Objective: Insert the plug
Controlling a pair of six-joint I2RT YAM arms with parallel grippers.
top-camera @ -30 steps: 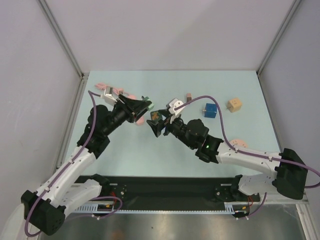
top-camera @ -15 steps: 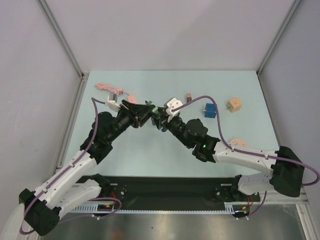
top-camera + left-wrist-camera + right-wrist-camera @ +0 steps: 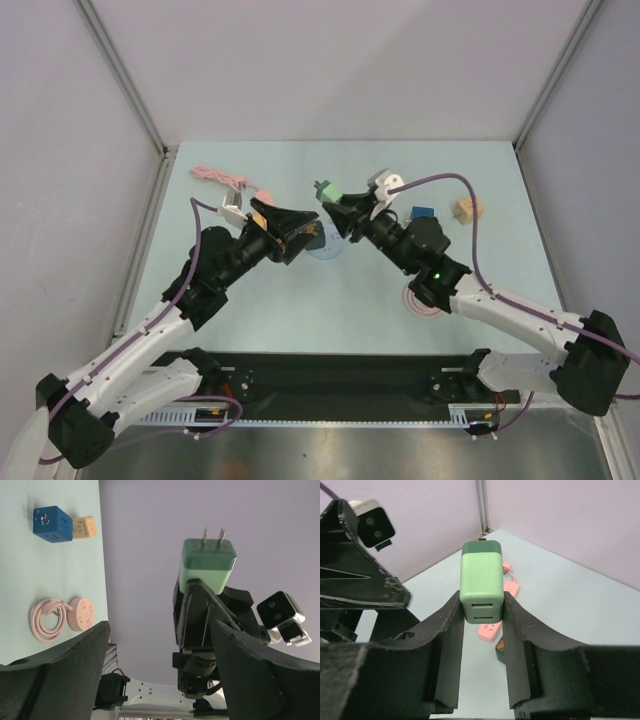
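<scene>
Plug (image 3: 328, 191): small green block, up off the worktop (image 3: 300, 310) near mid-table, clamped in the right claw (image 3: 338, 198); detail too small to tell. Left claw (image 3: 305, 230) just beside it; bluish round thing (image 3: 325, 250) underneath, unclear.

Left wrist: two metal prongs (image 3: 212, 534) point up; left claw's fingers (image 3: 60, 670) spread wide, holding nothing, cut off at frame edges.

Right wrist: pale-green face with two slots, darker far end; prongs hidden.

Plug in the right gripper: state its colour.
The plug is two-tone green, pale body with a darker pronged end; clearest in the right wrist view.
</scene>
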